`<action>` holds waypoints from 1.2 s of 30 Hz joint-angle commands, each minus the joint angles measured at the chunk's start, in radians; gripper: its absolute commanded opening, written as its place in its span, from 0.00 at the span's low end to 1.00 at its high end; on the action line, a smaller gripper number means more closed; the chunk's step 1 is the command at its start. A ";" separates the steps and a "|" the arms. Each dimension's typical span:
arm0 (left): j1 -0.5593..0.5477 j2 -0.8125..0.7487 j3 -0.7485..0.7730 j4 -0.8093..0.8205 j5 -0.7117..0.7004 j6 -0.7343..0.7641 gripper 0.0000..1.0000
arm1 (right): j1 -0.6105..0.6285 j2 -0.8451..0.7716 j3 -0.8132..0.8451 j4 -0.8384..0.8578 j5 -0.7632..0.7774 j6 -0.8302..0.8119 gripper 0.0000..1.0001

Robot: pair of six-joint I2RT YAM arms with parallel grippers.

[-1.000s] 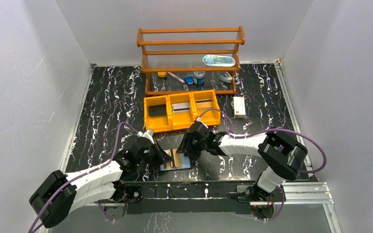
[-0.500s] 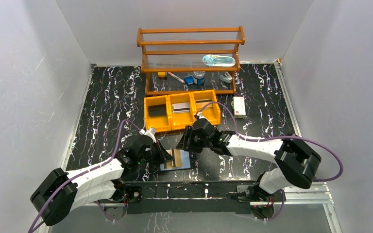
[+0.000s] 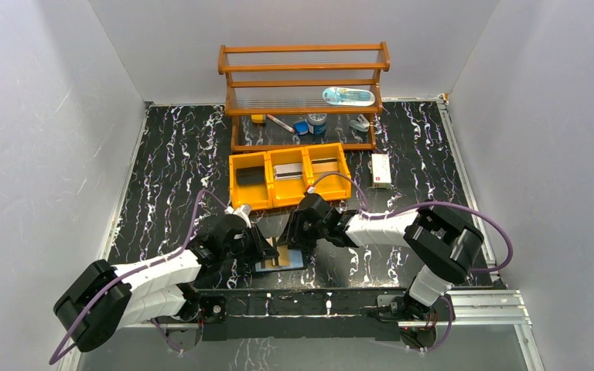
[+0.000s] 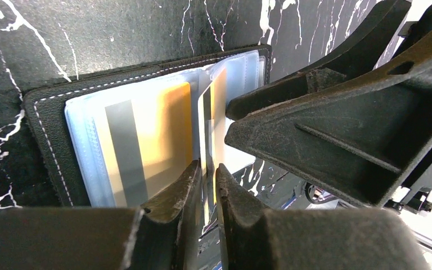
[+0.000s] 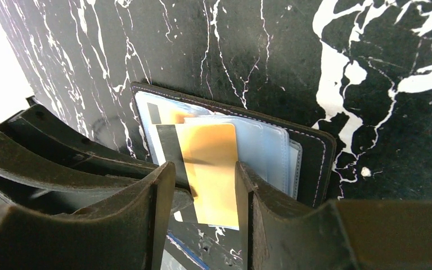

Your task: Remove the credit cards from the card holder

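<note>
The card holder [image 3: 288,262] lies open near the table's front edge, black outside with pale blue sleeves [image 4: 45,132] [image 5: 310,151]. A tan credit card [image 5: 211,160] with a dark stripe sticks out of a sleeve over the holder's edge. In the left wrist view it stands edge-on [image 4: 206,121]. My left gripper [image 3: 269,249] [image 4: 206,175] is slightly open around this card. Another tan card with a grey stripe [image 4: 152,135] lies in the other panel. My right gripper [image 3: 293,240] [image 5: 205,185] is open, its fingers either side of the raised card and just above the holder.
A yellow three-compartment bin tray [image 3: 250,196] sits behind the holder with dark and grey flat items in it. A wooden shelf rack [image 3: 303,93] with small objects stands at the back. A white box [image 3: 380,169] lies right of the tray.
The left gripper has edged right over the holder. The right gripper drew back a little, then came down close to the holder again; its elbow swung out and back.
</note>
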 commanded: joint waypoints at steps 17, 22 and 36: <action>-0.001 -0.098 0.047 -0.125 -0.060 0.023 0.00 | 0.004 0.001 -0.035 -0.068 0.064 0.029 0.53; 0.000 -0.151 0.099 -0.249 -0.106 0.066 0.00 | 0.001 -0.035 -0.019 -0.083 0.069 0.005 0.54; -0.001 -0.287 0.292 -0.629 -0.351 0.140 0.00 | 0.003 -0.059 0.126 -0.115 -0.022 -0.086 0.55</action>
